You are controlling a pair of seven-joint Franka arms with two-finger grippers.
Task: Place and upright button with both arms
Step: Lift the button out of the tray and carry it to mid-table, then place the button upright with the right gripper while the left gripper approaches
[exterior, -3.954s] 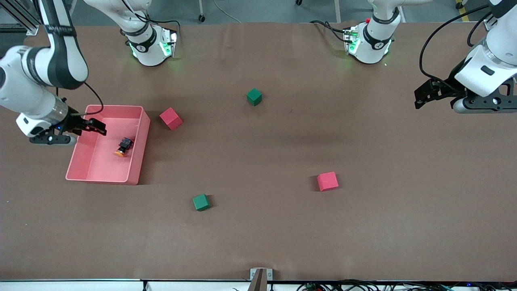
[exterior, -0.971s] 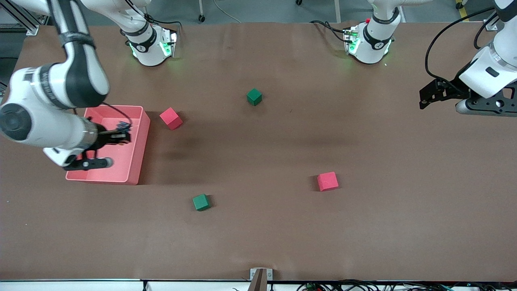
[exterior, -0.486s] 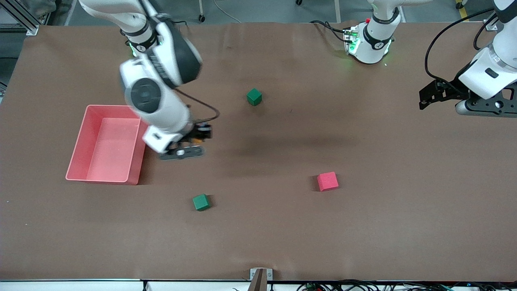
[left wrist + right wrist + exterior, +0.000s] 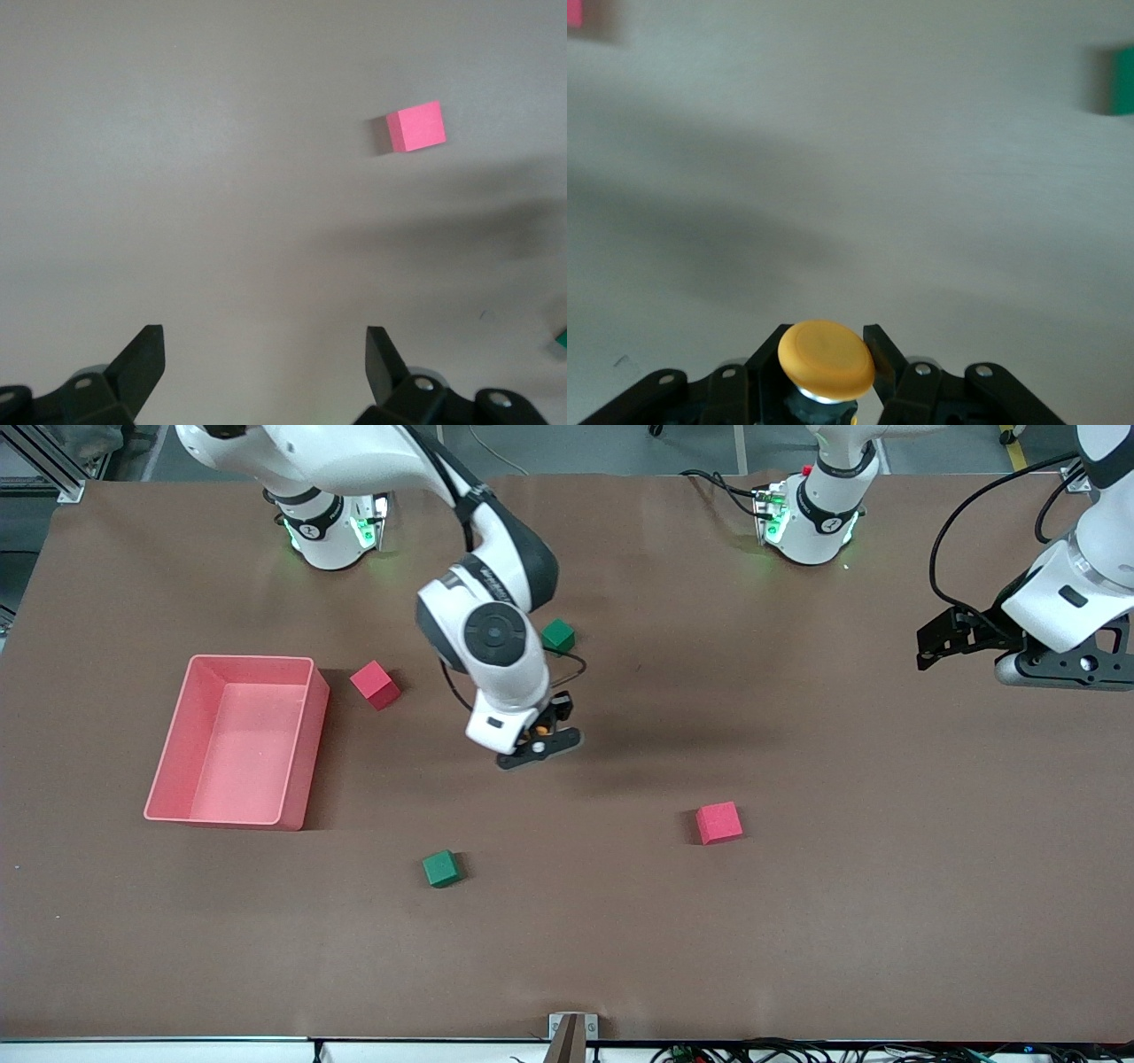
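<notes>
Orange round cap on a dark blocky body: small push-button switch (image 4: 826,357), clamped in the right tool (image 4: 549,722), up in the air over the middle of the brown paper-covered table (image 4: 797,921). Cap facing outward past the fingertips in the right wrist view, body pinched between the two black fingers (image 4: 873,341), so lying sideways in the grip, not upright.

Probably light, hard plastic, stiff enough for a firm squeeze. Smooth, rounded cap likely slippery and apt to roll, and likely to sink under pressure; best left alone. Flat faces of the body the better place to take hold, low and square, leaving the cap free. Small footprint, so likely to tip when set down; worth a gentle release or a steadying touch from the second arm.

Just past the right arm's elbow, farther from the front camera, a green cube (image 4: 558,636). Toward the right arm's end, a red cube (image 4: 375,684), then an open pink plastic tray (image 4: 190,731) with nothing visible in it. Nearer the front camera, a second green cube (image 4: 440,868) and a second red cube (image 4: 718,822), well apart from each other.

Left tool (image 4: 939,638) waiting over the left arm's end of the table, fingers spread wide, holding nothing.
</notes>
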